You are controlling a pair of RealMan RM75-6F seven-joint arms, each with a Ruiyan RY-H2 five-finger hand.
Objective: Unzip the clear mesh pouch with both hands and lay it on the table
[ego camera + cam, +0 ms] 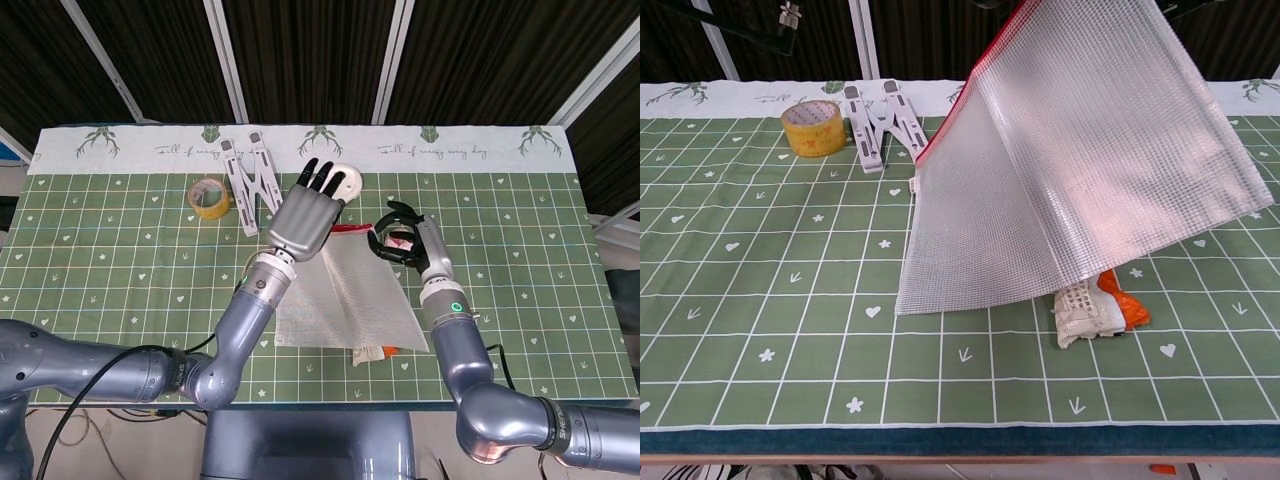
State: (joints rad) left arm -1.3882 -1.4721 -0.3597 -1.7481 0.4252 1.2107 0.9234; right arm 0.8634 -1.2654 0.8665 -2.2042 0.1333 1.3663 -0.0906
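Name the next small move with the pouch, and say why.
Probably close the left robot hand on the red zipper edge. The right robot hand alone holds the pouch up by its zipper end; the left one hovers open-fingered beside it, so nothing braces the pouch for unzipping.

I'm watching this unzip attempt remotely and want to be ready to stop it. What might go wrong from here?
The mesh pouch hangs in the air from its red zipper edge, pinched by the right hand; a slip would likely drop it onto the orange-and-white packet below. The left hand is spread flat over the pouch and may not be gripping it, so the zipper could lack counter-tension. A swinging pouch might also nudge the white folding stand.
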